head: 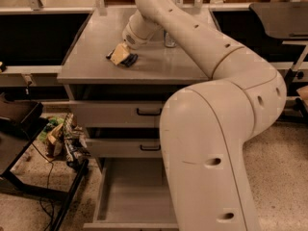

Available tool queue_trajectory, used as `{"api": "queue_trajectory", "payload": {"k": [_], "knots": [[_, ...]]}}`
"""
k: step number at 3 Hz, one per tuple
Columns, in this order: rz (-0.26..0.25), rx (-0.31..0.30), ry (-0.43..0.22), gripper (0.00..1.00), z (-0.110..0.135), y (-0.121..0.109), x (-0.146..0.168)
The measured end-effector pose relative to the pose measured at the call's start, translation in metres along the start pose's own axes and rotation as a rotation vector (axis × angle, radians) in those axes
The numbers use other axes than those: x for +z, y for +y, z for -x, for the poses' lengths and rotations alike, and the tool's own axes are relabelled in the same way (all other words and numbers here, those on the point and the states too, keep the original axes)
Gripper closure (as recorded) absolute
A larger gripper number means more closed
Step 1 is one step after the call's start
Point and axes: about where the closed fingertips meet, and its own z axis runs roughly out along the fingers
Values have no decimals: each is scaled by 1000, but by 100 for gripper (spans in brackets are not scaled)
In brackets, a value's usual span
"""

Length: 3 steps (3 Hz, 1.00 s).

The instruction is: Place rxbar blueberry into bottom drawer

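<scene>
Your hand [122, 57] is down on the counter [86, 57], a little back from the front edge. You cannot tell whether it is clamped or apart. The dark bar [131, 60] lies against it, with no lettering you can read. Just beyond the hand, a small clear container [169, 39] is half hidden by the arm. Bare counter spreads to the hand's other side. Well below, the bottom drawer [130, 196] is pulled out, and the arm covers one side of it.

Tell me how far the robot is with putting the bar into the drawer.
Done: the bottom drawer stands open. In hand: the gripper sits on the cabinet top at the rxbar blueberry. Left: lift the bar, lower it into the drawer.
</scene>
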Motion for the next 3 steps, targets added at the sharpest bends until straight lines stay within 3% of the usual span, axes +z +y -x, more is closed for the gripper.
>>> {"api": "queue_trajectory", "payload": {"k": [1,2,3], "knots": [[-1,0,0,100,4,-1,-6],[-86,-8,-59,100,4,-9,-55],[-190,-28,-172,100,9,9,-140]]}}
